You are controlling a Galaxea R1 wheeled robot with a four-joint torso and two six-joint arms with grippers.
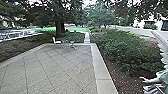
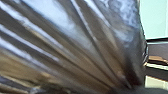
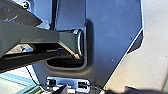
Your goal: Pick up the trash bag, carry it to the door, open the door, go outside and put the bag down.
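Note:
The trash bag (image 2: pixel 75 45) is large, dark and shiny in the left wrist view. Its long creases draw together at my left gripper (image 2: pixel 122 88), which is shut on the gathered plastic. How low the bag hangs cannot be seen. In the right wrist view, part of the dark bag (image 3: pixel 18 15) appears beyond the robot's jointed bar, over the base. How my right gripper stands cannot be made out.
Outdoors, a paved patio (image 1: pixel 57 67) with a pale stone border (image 1: pixel 102 72) stretches ahead. At its far edge are a white chair (image 1: pixel 57 42) and a small table (image 1: pixel 71 45). Bushes (image 1: pixel 125 47) line the right; a pale, jagged-edged object (image 1: pixel 162 72) stands close by.

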